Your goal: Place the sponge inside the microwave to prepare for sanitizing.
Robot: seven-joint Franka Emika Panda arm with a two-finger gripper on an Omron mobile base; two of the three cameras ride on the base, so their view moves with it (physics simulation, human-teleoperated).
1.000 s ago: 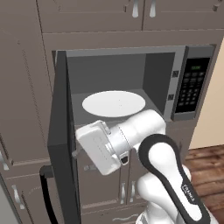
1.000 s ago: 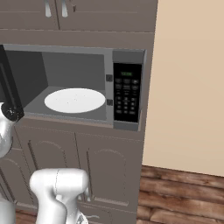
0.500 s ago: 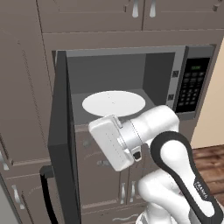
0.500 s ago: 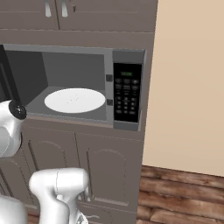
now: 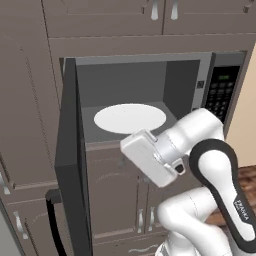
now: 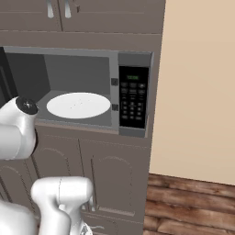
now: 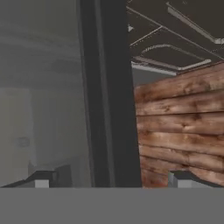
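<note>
Gripper (image 7: 111,179) fingertips rise at the bottom of the hand view, one at 7 o'clock and one at 5 o'clock, set wide apart with bare space between them; nothing is gripped. Between and beyond them runs the dark edge of the microwave door (image 7: 107,96), a near-vertical band from 12 o'clock down to 6 o'clock. To its right lie wooden floor planks (image 7: 179,131), with grey cabinet panels (image 7: 170,39) toward 1 o'clock; the glass to the left of the band is hazy and I cannot tell what lies behind it.

From the left base view, the microwave (image 5: 150,95) is built into grey cabinetry, its door (image 5: 72,155) swung fully open at 9 o'clock, and the black handle (image 5: 52,220) shows at 7 o'clock. A white turntable plate (image 5: 130,118) sits bare in the cavity. The arm's white hand block (image 5: 147,157) hangs just below the front lip of the cavity, near the door's inner face. The button panel (image 5: 220,95) with its green display sits at 2 o'clock.

From the right base view, the same plate (image 6: 79,104) lies at 10 o'clock and the panel (image 6: 133,97) near centre. A beige wall (image 6: 197,87) fills the right side above the wooden floor (image 6: 193,206).

As for the sponge, I cannot tell where it is.
</note>
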